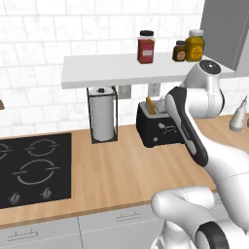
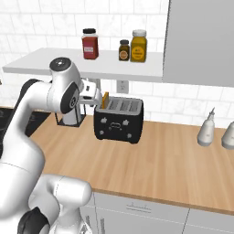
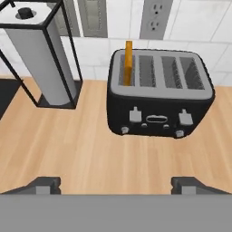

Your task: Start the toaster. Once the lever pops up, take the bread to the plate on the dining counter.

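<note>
The black toaster [image 1: 158, 127] [image 2: 118, 121] [image 3: 158, 97] stands on the wooden counter against the tiled wall. Its two pale levers [image 3: 134, 114] face me. A slice of bread [image 1: 150, 105] [image 2: 106, 100] [image 3: 129, 61] stands upright in the leftmost slot, and its top half sticks out. My gripper [image 2: 93, 97] [image 3: 115, 185] is open and holds nothing. It hovers above the counter in front of the toaster and looks down at its front. The plate and the dining counter are out of view.
A paper towel roll in a black wire holder [image 1: 102, 114] [image 3: 43, 59] stands left of the toaster. The black hob [image 1: 34, 168] lies further left. A white shelf [image 1: 112, 68] with jars hangs above. Two pale bottles [image 2: 206, 128] stand to the right. Wall sockets [image 3: 156, 18] sit behind the toaster.
</note>
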Controlling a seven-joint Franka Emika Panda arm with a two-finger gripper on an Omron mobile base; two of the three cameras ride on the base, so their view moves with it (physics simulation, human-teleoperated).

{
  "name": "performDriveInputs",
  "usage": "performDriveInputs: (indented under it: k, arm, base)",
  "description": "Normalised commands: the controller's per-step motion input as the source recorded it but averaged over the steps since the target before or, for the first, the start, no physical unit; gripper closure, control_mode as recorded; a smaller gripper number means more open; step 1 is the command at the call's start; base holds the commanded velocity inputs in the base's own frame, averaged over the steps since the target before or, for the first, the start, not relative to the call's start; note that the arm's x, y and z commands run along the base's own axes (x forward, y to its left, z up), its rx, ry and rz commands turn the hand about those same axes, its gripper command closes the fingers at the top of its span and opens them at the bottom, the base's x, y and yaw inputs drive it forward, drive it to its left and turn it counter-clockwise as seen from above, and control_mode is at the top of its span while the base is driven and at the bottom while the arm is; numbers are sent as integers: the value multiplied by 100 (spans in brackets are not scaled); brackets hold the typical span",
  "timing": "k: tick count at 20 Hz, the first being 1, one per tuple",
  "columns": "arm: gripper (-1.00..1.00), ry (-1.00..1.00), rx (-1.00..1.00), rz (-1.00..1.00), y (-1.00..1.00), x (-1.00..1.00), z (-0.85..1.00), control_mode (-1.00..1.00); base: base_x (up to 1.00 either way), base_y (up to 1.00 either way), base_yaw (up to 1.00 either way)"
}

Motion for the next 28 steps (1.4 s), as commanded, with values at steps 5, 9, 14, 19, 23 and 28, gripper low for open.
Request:
performDriveInputs:
  k: [5,9,14,19,23,28]
  arm:
    - [100,1,0,0,0,7,-2,-100]
    - [100,0,0,0,-29,24,-33,-100]
    - [100,0,0,0,-24,32,-48,-100]
    - [100,0,0,0,-3,36,-44,-100]
    - [100,0,0,0,0,39,-49,-100]
    - [100,4,0,3,0,20,-32,-100]
  base:
    - [0,0,0]
    - [0,0,0]
    - [0,0,0]
    - [0,0,0]
    - [0,0,0]
    - [0,0,0]
